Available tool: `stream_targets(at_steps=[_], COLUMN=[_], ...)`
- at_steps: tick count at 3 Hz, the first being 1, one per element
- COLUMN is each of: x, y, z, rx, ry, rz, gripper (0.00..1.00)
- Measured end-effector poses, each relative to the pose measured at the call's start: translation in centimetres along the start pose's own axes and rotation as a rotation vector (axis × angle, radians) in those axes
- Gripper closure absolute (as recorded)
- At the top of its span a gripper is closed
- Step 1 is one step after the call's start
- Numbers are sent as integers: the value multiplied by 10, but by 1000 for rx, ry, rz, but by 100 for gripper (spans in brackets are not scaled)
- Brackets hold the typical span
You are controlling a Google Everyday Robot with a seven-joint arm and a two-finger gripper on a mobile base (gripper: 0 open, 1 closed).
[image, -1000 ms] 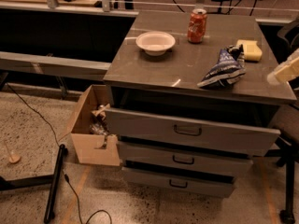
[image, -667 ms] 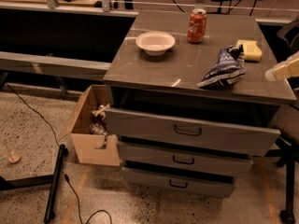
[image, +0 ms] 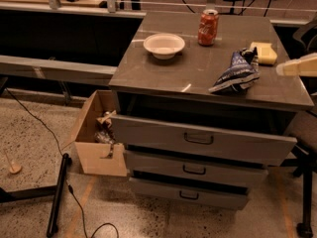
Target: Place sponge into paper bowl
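I am holding the gripper [image: 283, 68] at the right edge of the camera view, over the right rim of the surface [image: 163, 76]; only its pale yellow end is showing, so I cannot tell whether it is wide or narrow, but it is not holding anything. Compared with a second ago, the gripper is reaching slightly further left and is lying more level, so I am closing on the pick point rather than grasping. The sponge [image: 263, 53] is resting flat near the back right corner of the surface, just beside the upper end of the snack bag [image: 235, 73] and not visibly touched by the gripper. It is occupying the same spot as before, so I am judging the pick as not yet begun. The paper bowl [image: 164, 45] is standing empty and upright toward the back left, well apart from the sponge, with the soda can [image: 208, 27] between them. I am expecting the snack bag to crowd the approach, so the grasp is probably calling for a descent clear of it.
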State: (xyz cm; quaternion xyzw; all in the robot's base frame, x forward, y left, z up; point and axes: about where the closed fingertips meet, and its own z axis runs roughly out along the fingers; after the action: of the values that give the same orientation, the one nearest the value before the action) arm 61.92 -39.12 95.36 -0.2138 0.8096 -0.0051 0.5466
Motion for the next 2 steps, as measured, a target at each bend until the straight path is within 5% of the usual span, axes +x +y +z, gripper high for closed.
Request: stream_targets(at_steps=[2], x=[11], y=[0], z=[29], rx=[28], ry=[6], rz=[60], gripper=[0])
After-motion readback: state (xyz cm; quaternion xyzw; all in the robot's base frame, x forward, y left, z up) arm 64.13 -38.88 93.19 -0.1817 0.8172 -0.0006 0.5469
